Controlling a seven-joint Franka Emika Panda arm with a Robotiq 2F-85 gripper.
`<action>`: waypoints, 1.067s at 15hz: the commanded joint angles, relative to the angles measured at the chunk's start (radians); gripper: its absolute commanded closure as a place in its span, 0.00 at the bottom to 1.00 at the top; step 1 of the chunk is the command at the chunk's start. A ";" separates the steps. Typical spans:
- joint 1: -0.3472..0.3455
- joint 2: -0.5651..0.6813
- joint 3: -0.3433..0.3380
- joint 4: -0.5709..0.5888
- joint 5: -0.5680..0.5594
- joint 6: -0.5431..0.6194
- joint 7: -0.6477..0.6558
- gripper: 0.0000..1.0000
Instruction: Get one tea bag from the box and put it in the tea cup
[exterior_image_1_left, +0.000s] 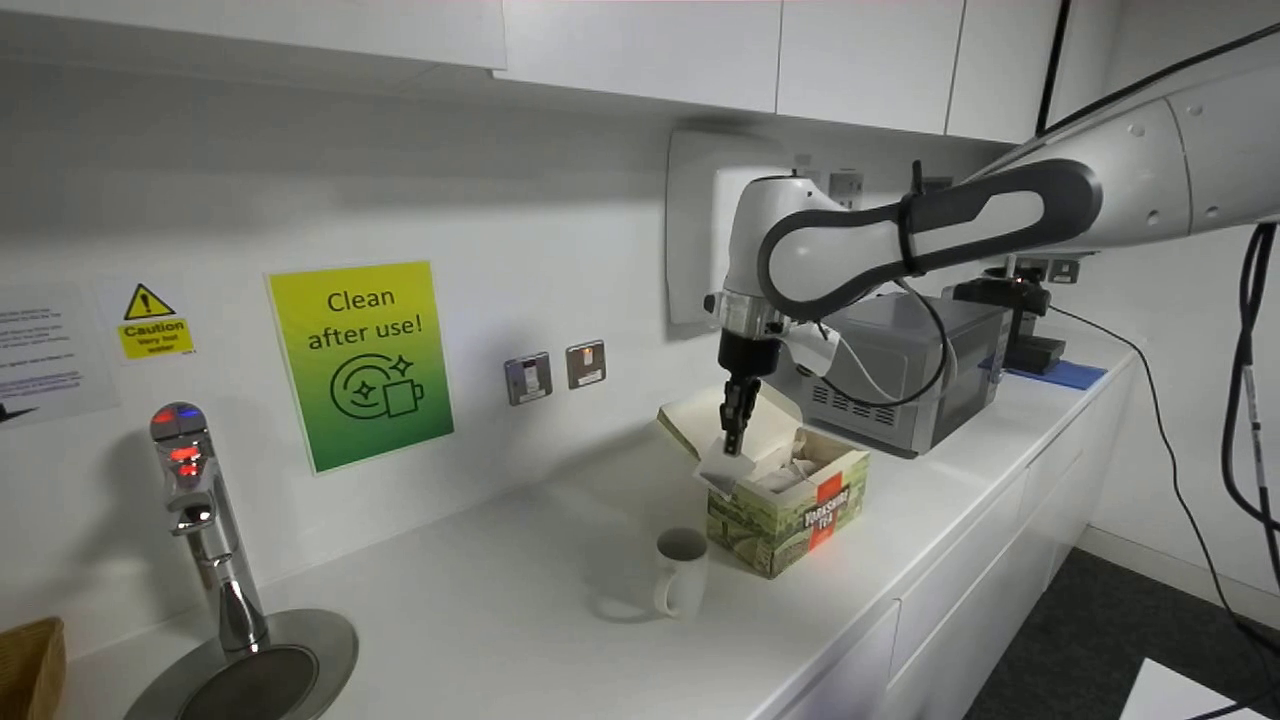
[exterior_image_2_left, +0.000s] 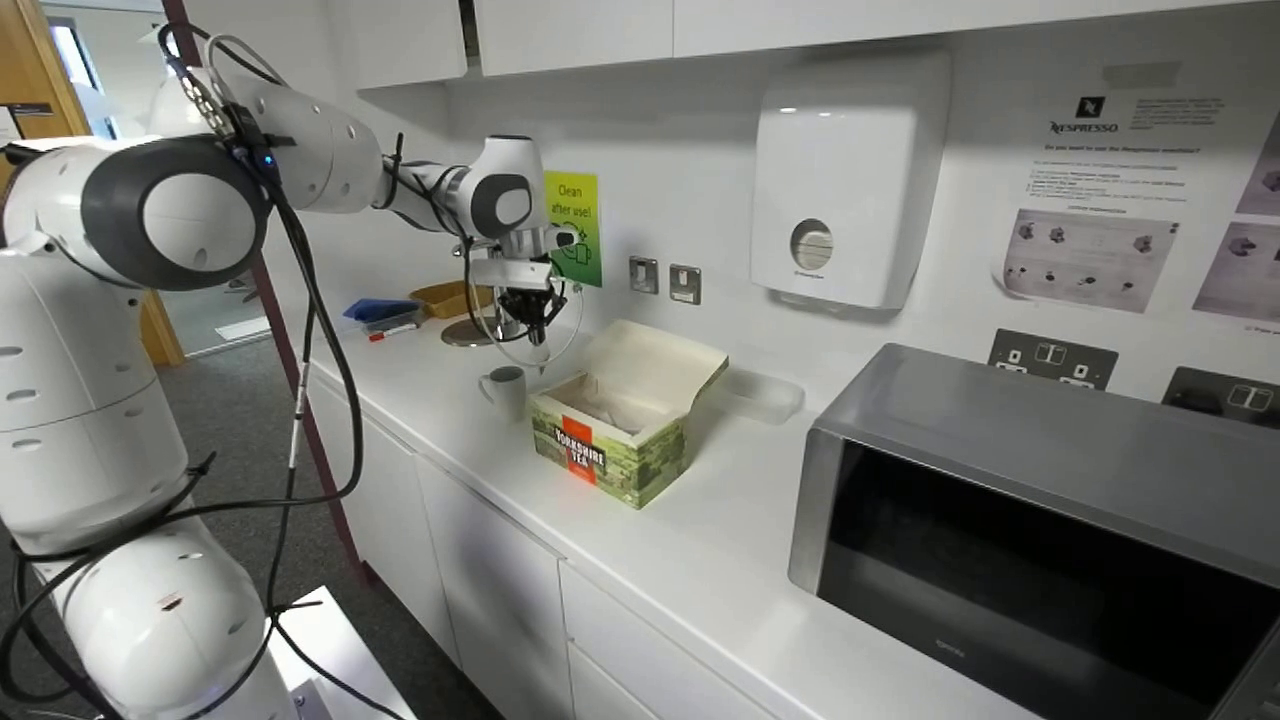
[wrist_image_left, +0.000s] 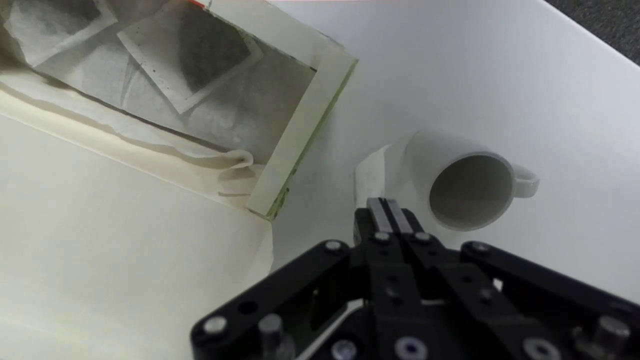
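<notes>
The open box (exterior_image_1_left: 785, 525) of tea stands on the counter, its lid raised; it also shows in an exterior view (exterior_image_2_left: 612, 462). In the wrist view its rim (wrist_image_left: 306, 131) surrounds several tea bags (wrist_image_left: 187, 60). The white tea cup (exterior_image_1_left: 685, 585) stands upright beside the box; it also shows in the wrist view (wrist_image_left: 432, 150) and in an exterior view (exterior_image_2_left: 508, 395). My gripper (exterior_image_1_left: 734, 448) is shut on a pale tea bag (exterior_image_1_left: 720, 472) above the counter, between box and cup. The wrist view shows the shut fingertips (wrist_image_left: 384, 201) with the tea bag (wrist_image_left: 370, 176) just beyond them, left of the cup's mouth.
A grey microwave (exterior_image_1_left: 900, 350) stands on the counter beyond the box. A clear plastic tray (exterior_image_2_left: 765, 397) lies behind the box by the wall. A tap (exterior_image_1_left: 215, 540) rises over a round drain at the counter's far end. A towel dispenser (exterior_image_2_left: 850, 185) hangs on the wall.
</notes>
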 joint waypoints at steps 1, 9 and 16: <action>0.019 0.007 0.016 0.002 -0.053 -0.008 0.026 1.00; 0.056 0.035 0.048 0.014 -0.113 -0.025 0.034 1.00; 0.067 0.039 0.063 0.033 -0.123 -0.032 0.031 1.00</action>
